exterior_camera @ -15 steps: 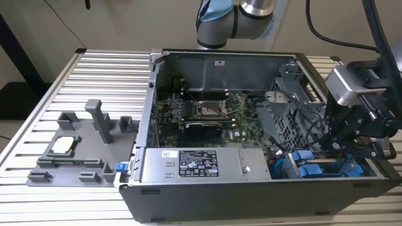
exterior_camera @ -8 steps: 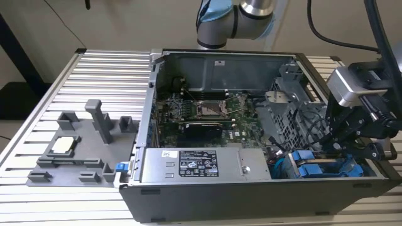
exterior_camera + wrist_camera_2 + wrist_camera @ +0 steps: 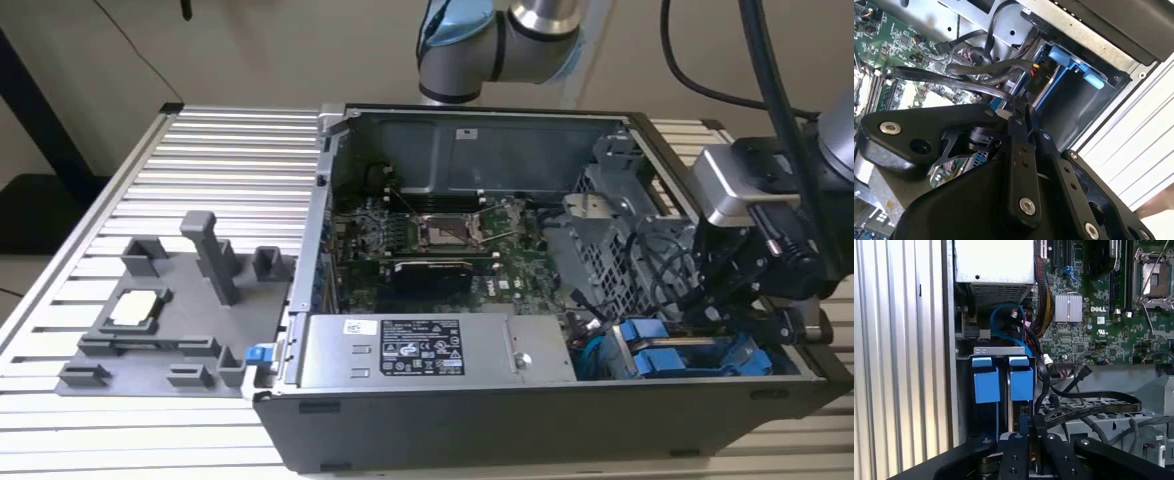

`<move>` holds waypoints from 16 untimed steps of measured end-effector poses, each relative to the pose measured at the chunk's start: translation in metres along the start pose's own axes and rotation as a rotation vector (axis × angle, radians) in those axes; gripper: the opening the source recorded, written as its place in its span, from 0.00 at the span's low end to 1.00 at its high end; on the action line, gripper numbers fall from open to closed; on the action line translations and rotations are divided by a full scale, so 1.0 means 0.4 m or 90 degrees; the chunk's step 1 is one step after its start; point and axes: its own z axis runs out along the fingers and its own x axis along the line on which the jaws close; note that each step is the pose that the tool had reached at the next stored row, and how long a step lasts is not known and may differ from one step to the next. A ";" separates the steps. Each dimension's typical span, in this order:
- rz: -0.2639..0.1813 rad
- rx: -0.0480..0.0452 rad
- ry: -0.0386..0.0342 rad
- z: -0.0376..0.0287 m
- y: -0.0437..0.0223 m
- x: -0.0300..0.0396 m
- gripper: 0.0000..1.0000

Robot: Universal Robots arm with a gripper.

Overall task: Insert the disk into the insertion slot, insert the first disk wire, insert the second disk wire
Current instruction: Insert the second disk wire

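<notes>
Two bright blue carriers (image 3: pixel 1021 382) stand side by side in the grey drive cage (image 3: pixel 999 350) at the case's front corner (image 3: pixel 667 355). The disk sits in the insertion slot, with only its blue carrier end and a thin silver edge (image 3: pixel 1010 410) showing. My gripper (image 3: pixel 1031 424) hovers just above the carrier that is nearer the motherboard. Its fingers (image 3: pixel 1019 150) are pressed together on the black end of a disk wire (image 3: pixel 1040 390), which loops up toward the board. In the exterior view the gripper (image 3: pixel 741 300) hangs over the cage at the exterior view's right.
A silver labelled power supply box (image 3: pixel 441 350) lies beside the cage. The green motherboard (image 3: pixel 441 235) fills the case floor. Loose black cables (image 3: pixel 1089 405) crowd the space by the fingers. A grey fixture with a white-topped chip (image 3: pixel 134 305) rests on the ribbed table at the exterior view's left.
</notes>
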 end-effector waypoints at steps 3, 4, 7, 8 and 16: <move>0.000 0.0001 0.0000 0.005 -0.001 0.001 0.16; 0.000 0.0001 0.0000 0.006 -0.001 0.001 0.16; 0.000 0.0001 0.0000 0.010 -0.003 0.001 0.16; 0.000 0.0001 0.0000 0.011 -0.004 0.001 0.16; 0.000 0.0000 0.0000 0.024 -0.008 0.003 0.16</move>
